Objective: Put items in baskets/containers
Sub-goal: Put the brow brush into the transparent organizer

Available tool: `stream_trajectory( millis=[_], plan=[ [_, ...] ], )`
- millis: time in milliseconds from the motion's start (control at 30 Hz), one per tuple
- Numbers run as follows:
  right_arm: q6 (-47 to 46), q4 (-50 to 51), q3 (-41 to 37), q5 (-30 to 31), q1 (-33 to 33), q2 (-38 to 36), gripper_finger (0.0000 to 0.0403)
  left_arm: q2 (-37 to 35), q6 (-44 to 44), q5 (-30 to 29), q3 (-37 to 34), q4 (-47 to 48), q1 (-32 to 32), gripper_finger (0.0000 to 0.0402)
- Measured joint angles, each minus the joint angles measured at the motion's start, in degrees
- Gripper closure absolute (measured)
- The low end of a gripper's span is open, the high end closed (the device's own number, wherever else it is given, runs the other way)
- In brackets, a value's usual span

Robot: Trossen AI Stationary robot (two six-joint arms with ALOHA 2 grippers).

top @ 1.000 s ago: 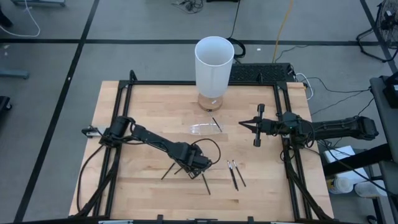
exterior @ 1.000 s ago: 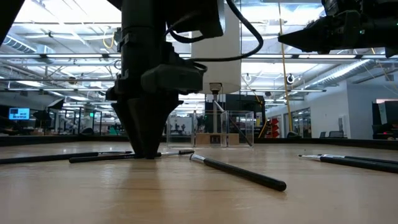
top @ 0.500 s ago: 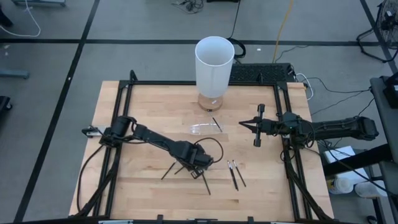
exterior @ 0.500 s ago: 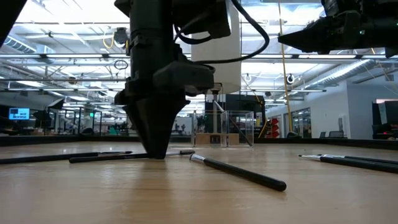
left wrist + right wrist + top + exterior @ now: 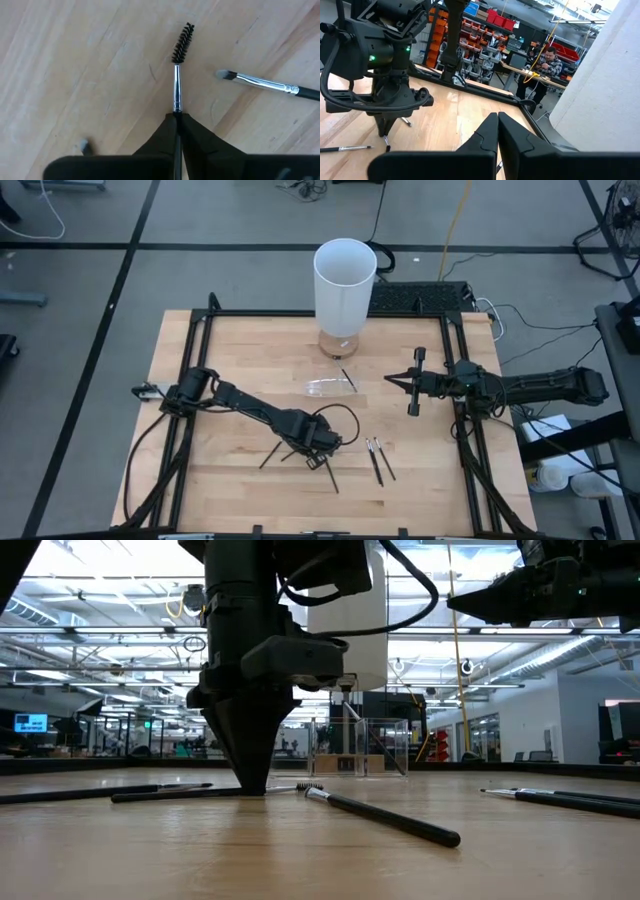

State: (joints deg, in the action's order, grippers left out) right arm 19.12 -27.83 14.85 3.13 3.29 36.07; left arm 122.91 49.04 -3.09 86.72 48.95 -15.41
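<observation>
So we've got the counter (image 5: 230,350), big white cup (image 5: 344,285) at the far edge, clear box (image 5: 327,387) mid-counter. Our left tool (image 5: 318,457) is pinched on a spiky-tipped brush (image 5: 177,70) near the front edge. Right tool (image 5: 392,380) sits closed, holding nothing, by the right edge.

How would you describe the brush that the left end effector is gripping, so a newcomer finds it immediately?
On the wooden table, go to the near middle, where the left end effector is shut on the spoolie brush. Unlike the flat-tipped brush beside it, it ends in a dark spiral bristle head.
</observation>
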Motion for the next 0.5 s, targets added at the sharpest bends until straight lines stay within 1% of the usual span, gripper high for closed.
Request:
stream_trajectory(
  millis=[133,233,367,500],
  plan=[
    [0.0,0.0,0.0,0.0,0.0,0.0,0.0403,-1.6,0.0,-1.3,-0.2,0.0,-0.2,0.0394],
    [0.0,0.0,0.0,0.0,0.0,0.0,0.0403,-2.5,0.2,-3.0,-0.3,0.5,-0.1,0.0392],
    [0.0,0.0,0.0,0.0,0.0,0.0,0.0403,-3.7,0.6,-3.5,-0.2,1.0,0.0,0.0388],
    [0.0,0.0,0.0,0.0,0.0,0.0,0.0403,-3.5,0.5,-2.9,-0.2,1.1,-0.2,0.0399]
  ],
)
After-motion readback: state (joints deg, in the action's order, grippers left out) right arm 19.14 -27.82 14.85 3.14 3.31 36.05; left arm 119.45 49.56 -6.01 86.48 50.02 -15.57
